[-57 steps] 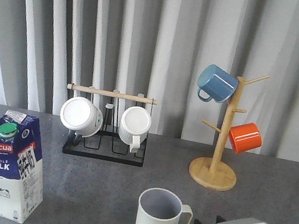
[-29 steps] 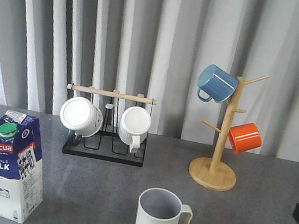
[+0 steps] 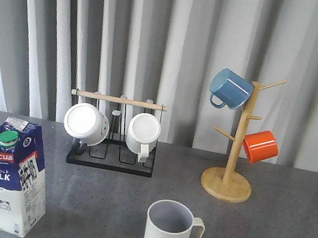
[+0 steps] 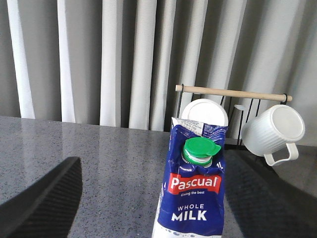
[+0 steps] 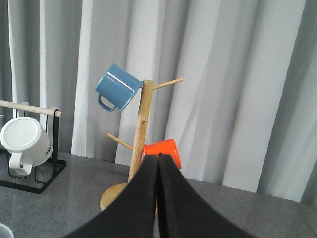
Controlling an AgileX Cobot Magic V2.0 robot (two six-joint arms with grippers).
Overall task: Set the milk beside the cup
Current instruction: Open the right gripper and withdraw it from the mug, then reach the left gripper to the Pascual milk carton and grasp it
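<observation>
The milk (image 3: 13,176), a blue-and-white carton with a green cap, stands upright at the front left of the grey table. The cup (image 3: 170,235), a pale ribbed mug marked "HOME", stands at the front centre, well to the right of the milk. Neither gripper shows in the front view. In the left wrist view my left gripper (image 4: 151,163) is open, and the milk (image 4: 193,198) stands between its spread fingers (image 4: 39,203), untouched. In the right wrist view my right gripper (image 5: 158,157) is shut and empty, pointing at the mug tree.
A black rack with a wooden bar (image 3: 111,147) holds two white mugs behind the milk and the cup. A wooden mug tree (image 3: 230,168) at the back right carries a blue mug (image 3: 231,88) and an orange mug (image 3: 261,145). Grey curtains hang behind the table.
In the front view my right gripper left the spot beside the cup, moved off to the right edge, and is now out of view. The milk and the cup have not moved.
</observation>
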